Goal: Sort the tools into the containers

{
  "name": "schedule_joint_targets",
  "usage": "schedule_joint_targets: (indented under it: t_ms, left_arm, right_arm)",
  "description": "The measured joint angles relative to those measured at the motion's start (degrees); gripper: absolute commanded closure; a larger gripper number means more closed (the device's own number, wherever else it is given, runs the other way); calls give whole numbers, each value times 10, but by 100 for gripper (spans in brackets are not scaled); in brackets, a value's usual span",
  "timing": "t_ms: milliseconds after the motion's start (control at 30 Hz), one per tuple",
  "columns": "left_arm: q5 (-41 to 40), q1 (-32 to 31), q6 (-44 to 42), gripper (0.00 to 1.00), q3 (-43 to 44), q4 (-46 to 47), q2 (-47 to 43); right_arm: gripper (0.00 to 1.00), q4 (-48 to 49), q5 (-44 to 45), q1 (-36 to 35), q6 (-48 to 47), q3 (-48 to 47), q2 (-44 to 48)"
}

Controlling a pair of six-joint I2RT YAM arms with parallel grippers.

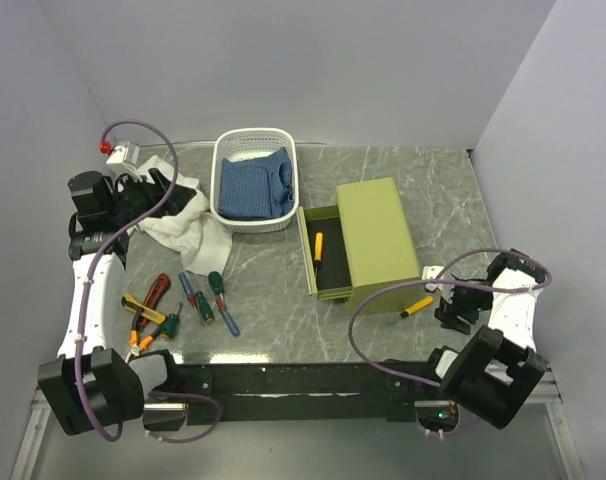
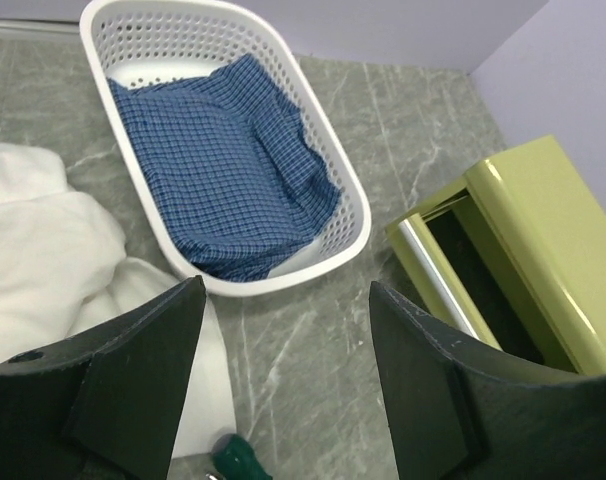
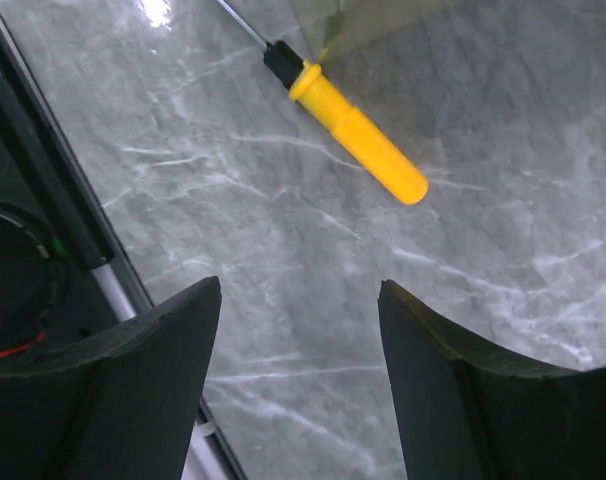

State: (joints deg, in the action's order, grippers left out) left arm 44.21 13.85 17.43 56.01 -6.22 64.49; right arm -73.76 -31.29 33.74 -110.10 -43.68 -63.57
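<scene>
The olive-green drawer chest (image 1: 378, 235) stands right of centre with its drawer open and a yellow screwdriver (image 1: 318, 246) inside. A second yellow-handled screwdriver (image 1: 416, 307) lies on the table by the chest's near right corner, just ahead of my open, empty right gripper (image 1: 446, 305); it also shows in the right wrist view (image 3: 358, 135). Several screwdrivers (image 1: 205, 298) and orange-black pliers (image 1: 140, 318) lie at the near left. The white basket (image 1: 223, 195) holds blue fabric (image 1: 253, 185). My left gripper (image 1: 161, 185) is open and empty over the white cloth (image 1: 188, 225).
In the left wrist view the basket rim (image 2: 355, 205), the chest (image 2: 543, 230), the cloth (image 2: 53, 250) and a green handle (image 2: 241, 462) show. Pale lavender walls close in on three sides. A black rail (image 1: 283, 380) runs along the near edge.
</scene>
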Motion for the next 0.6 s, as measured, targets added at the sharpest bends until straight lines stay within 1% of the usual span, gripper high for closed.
schedule_joint_targets:
  t_ms: [100,167,267,467,600]
  left_arm:
    - [-4,0,-16,28,0,-15,1]
    - [-5,0,-25,29,-1,-23,2]
    - [-5,5,-47,30,-2,-40,15]
    - [-17,23,-101,31,-2,-88,52]
    - [-24,33,-146,32,-9,-119,58]
  right_arm:
    - [30,21,-12,3,-12,11,-21]
    - [33,28,-24,2,-19,14,-43]
    - [36,36,-38,2,-26,15,-80]
    - [36,46,-73,-2,-33,6,-153]
    - [35,67,-76,-2,-33,-11,-197]
